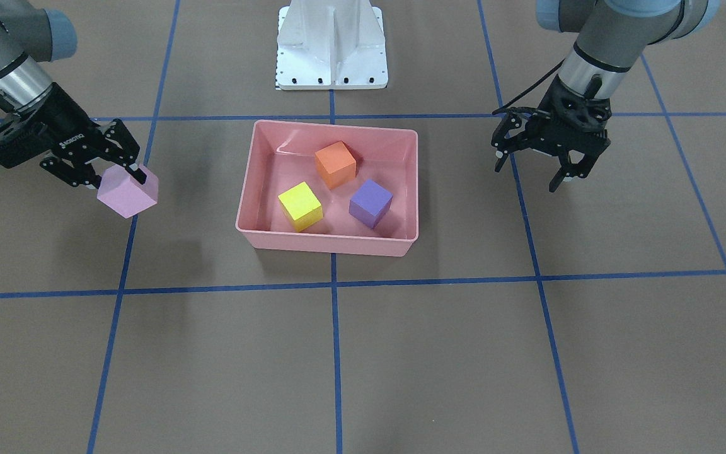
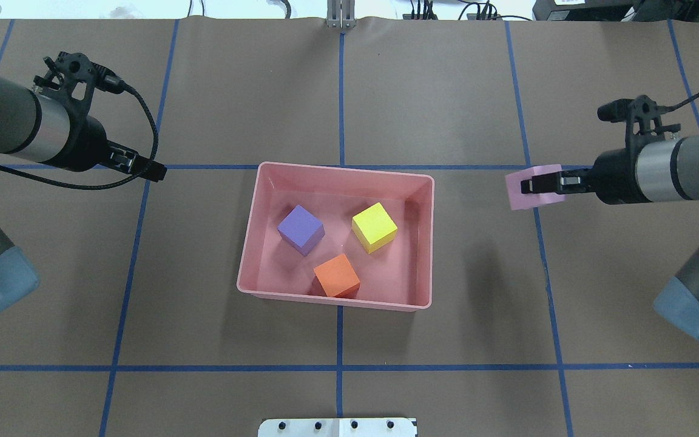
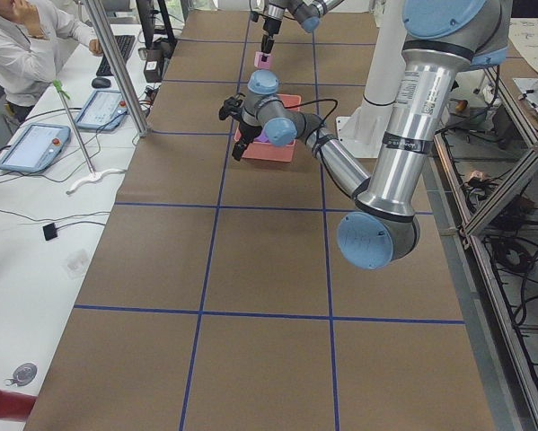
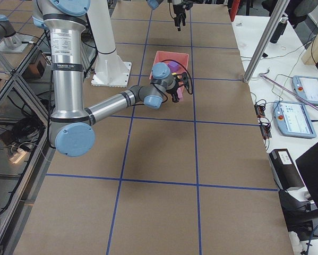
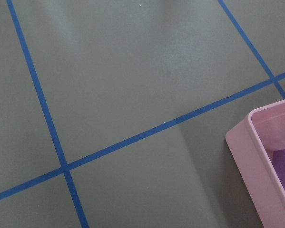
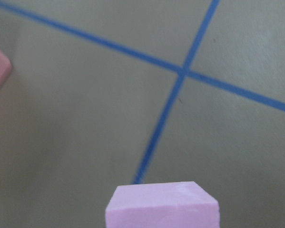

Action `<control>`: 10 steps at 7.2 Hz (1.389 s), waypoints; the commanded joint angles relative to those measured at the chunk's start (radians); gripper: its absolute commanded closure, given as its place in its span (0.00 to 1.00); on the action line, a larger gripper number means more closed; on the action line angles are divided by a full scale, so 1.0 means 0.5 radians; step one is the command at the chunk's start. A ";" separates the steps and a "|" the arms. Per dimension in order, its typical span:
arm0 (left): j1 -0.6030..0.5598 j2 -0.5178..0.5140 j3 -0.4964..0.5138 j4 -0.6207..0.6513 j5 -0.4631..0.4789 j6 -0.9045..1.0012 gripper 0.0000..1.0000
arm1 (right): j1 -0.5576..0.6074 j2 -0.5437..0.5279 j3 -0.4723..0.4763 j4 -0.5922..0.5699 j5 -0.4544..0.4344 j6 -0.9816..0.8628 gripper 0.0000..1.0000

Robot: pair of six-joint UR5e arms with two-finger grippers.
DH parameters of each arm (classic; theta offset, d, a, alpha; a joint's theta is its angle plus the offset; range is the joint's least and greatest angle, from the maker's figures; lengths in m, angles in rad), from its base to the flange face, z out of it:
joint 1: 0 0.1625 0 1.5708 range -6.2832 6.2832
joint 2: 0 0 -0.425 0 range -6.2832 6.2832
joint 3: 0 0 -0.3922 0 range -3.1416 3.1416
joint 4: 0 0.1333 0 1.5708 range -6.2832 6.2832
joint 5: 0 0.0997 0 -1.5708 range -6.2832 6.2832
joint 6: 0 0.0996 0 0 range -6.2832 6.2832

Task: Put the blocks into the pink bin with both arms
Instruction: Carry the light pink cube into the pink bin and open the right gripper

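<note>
The pink bin (image 1: 325, 243) sits mid-table and holds the orange cube (image 1: 335, 164), the yellow cube (image 1: 300, 206) and the purple cube (image 1: 370, 202). My right gripper (image 1: 117, 183) is shut on the light pink cube (image 1: 128, 192) and holds it above the table, apart from the bin on my right side. In the overhead view the cube (image 2: 522, 188) hangs right of the bin (image 2: 337, 301). The right wrist view shows the cube (image 6: 162, 205) over a tape line. My left gripper (image 1: 527, 176) is open and empty, above the table left of the bin.
The white robot base (image 1: 331, 47) stands behind the bin. Blue tape lines (image 2: 340, 367) grid the brown table. The bin's corner (image 5: 256, 156) shows in the left wrist view. An operator (image 3: 17, 54) sits at a side desk.
</note>
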 commanded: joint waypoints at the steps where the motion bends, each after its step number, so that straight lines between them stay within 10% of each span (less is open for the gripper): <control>1: 0.007 0.000 0.000 -0.003 0.000 -0.029 0.00 | -0.066 0.353 0.014 -0.008 -0.013 0.472 0.87; 4: 0.016 -0.003 0.009 -0.003 -0.015 -0.035 0.00 | -0.564 0.666 0.014 -0.356 -0.542 0.489 0.64; 6: 0.019 -0.006 0.016 -0.003 -0.015 -0.035 0.00 | -0.835 0.686 0.063 -0.514 -0.864 0.489 0.01; 10: 0.022 -0.009 0.016 -0.006 -0.015 -0.084 0.00 | -0.828 0.655 0.358 -1.234 -0.866 0.459 0.00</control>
